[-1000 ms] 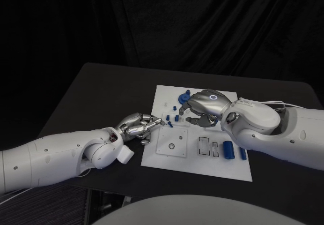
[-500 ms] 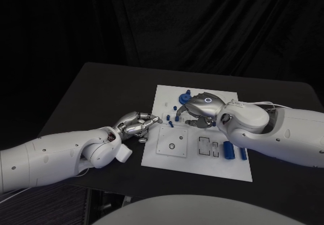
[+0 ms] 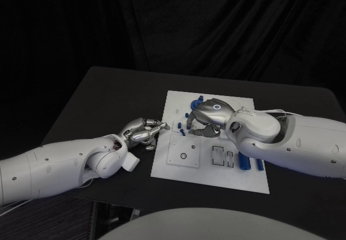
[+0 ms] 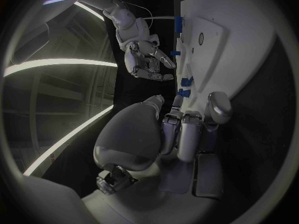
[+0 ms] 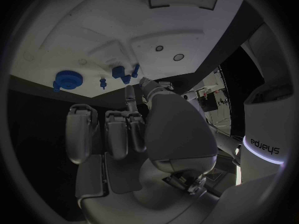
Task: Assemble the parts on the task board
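Several small parts (image 3: 183,128) lie just beside right hand (image 3: 205,117), apparently untouched.

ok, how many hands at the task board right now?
2: left hand at the task board's left edge; right hand over its far half.

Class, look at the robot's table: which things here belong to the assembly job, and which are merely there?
Part of the job:
- task board
- blue parts on the board
- round blue part
- left hand, at the board's edge
- right hand, over the board

Merely there:
- black table
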Robot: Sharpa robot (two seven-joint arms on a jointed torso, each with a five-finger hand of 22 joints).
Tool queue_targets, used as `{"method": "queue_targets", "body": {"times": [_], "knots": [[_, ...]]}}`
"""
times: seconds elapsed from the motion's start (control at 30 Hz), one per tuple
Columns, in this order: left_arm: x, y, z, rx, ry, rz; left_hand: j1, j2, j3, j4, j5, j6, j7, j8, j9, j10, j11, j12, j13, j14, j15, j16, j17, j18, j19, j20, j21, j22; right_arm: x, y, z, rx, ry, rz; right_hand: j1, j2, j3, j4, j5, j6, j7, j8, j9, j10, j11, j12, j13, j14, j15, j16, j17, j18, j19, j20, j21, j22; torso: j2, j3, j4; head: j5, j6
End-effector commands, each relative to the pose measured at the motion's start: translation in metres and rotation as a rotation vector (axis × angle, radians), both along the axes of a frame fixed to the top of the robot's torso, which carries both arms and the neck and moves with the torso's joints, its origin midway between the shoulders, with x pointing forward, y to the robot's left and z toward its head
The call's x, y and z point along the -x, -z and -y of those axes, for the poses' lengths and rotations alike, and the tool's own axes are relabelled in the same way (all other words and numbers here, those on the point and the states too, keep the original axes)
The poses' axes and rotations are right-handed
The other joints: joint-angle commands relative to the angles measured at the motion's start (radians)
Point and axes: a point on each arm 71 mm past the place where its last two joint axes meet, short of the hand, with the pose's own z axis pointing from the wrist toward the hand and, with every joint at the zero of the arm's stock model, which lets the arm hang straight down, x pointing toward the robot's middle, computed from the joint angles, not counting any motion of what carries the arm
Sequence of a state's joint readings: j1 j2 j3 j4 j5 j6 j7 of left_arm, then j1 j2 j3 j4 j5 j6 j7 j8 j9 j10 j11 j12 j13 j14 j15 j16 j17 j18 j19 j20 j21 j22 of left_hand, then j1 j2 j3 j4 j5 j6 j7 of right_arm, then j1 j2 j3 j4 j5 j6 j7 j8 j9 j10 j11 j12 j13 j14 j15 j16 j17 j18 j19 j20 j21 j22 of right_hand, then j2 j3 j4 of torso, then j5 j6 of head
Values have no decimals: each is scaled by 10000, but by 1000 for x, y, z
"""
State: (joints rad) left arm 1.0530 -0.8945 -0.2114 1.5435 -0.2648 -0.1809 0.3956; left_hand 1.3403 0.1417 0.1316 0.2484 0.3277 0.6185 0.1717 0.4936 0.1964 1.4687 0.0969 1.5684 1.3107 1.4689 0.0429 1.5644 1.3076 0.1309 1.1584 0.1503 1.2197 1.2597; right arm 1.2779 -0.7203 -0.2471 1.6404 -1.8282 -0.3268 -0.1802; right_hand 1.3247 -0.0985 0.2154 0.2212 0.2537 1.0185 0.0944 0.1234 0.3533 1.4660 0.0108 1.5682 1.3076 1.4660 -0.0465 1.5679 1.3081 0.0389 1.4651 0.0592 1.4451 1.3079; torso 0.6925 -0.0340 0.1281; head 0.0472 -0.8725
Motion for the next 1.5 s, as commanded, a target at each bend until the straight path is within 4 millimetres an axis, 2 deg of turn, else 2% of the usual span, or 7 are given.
{"method": "queue_targets", "body": {"times": [0.03, 0.2, 0.4, 0.5, 0.9, 1.17, 1.5], "knots": [[0, 0, 0, 25, -37, 84, -93, -28, 6, 85, -40, 76, 3, 54, -12, 1021, 2, 24, 2601, 1019, 2, 64, 2632, -88, -28, 30, -36, 1, 0, -1, -1, -311, 623, 272, -530, 46, -215, 335, -200, 284, -17, 148, 94, 1048, 100, 26, 2632, 1048, 88, 29, 2627, -84, 340, 119, 82, 2224, -8, -6, -7, -23, -2], [0, 0, -1, 11, -54, 78, -86, -22, 14, 89, -41, 137, -6, 84, -15, 1021, 1, 24, 2601, 1019, 5, 64, 2632, -88, -29, 35, -37, 3, 1, 3, -4, -212, 1192, 136, -1250, 86, -594, 660, -491, 559, -133, 258, 266, 1048, -15, 26, 2632, 1048, -10, 29, 2627, -122, 463, 65, 262, 2281, -4, 0, 31, -96, -2], [0, 0, -3, -1, -73, 73, -83, -22, 16, 89, -40, 150, -8, 89, -15, 1021, 0, 24, 2601, 1019, 6, 64, 2632, -86, -35, 36, -43, -1, 3, 9, -9, -83, 1625, 99, -1441, 145, -696, 608, -352, 613, -189, 258, 364, 1048, -75, 26, 2632, 1048, -68, 29, 2627, -148, 536, 8, 371, 2315, -15, -13, -28, -27, -2], [0, 0, -4, -2, -73, 66, -67, -17, 28, 82, -32, 177, -15, 101, -19, 1021, -4, 24, 2601, 1019, 5, 64, 2632, -84, -42, 38, -48, -4, 4, 13, -13, 58, 1780, 104, -1396, 185, -660, 524, 541, 645, -235, 237, 463, 1048, -124, 26, 2632, 1048, -119, 29, 2627, -149, 546, -48, 380, 2316, -11, -10, -29, -66, -2], [0, 0, -3, 26, 9, 19, -47, -11, 44, 71, -17, 191, -20, 105, -26, 1021, -8, 24, 2601, 1019, 4, 64, 2632, -77, -67, 38, -69, -20, 2, 20, -22, 424, 2109, 331, -1336, 148, -564, 414, 1442, 620, -253, 161, 595, 1048, -147, 26, 2632, 1048, -146, 29, 2627, -140, 527, -80, 344, 2302, 3, -3, -6, -142, -2], [0, 1, -1, 40, 60, -9, -47, -11, 44, 71, -17, 191, -20, 105, -26, 1021, -8, 24, 2601, 1019, 4, 64, 2632, -77, -67, 38, -69, -20, 1, 22, -28, 429, 2082, 588, -1358, 131, -571, 418, 1444, 627, -247, 160, 607, 1048, -145, 26, 2632, 1048, -145, 29, 2627, -147, 542, -81, 369, 2310, 3, -8, -3, -163, -2], [0, 1, 0, 65, 150, -77, -40, -9, 50, 69, -16, 196, -21, 106, -30, 1021, -9, 24, 2601, 1019, 3, 64, 2632, -75, -74, 39, -75, -24, 1, 28, -34, 591, 2045, 639, -1553, 93, -666, 438, 554, 642, -236, 124, 767, 1048, -133, 26, 2632, 1048, -137, 29, 2627, -142, 534, -77, 350, 2304, 8, -3, -13, -182, -2]]}}
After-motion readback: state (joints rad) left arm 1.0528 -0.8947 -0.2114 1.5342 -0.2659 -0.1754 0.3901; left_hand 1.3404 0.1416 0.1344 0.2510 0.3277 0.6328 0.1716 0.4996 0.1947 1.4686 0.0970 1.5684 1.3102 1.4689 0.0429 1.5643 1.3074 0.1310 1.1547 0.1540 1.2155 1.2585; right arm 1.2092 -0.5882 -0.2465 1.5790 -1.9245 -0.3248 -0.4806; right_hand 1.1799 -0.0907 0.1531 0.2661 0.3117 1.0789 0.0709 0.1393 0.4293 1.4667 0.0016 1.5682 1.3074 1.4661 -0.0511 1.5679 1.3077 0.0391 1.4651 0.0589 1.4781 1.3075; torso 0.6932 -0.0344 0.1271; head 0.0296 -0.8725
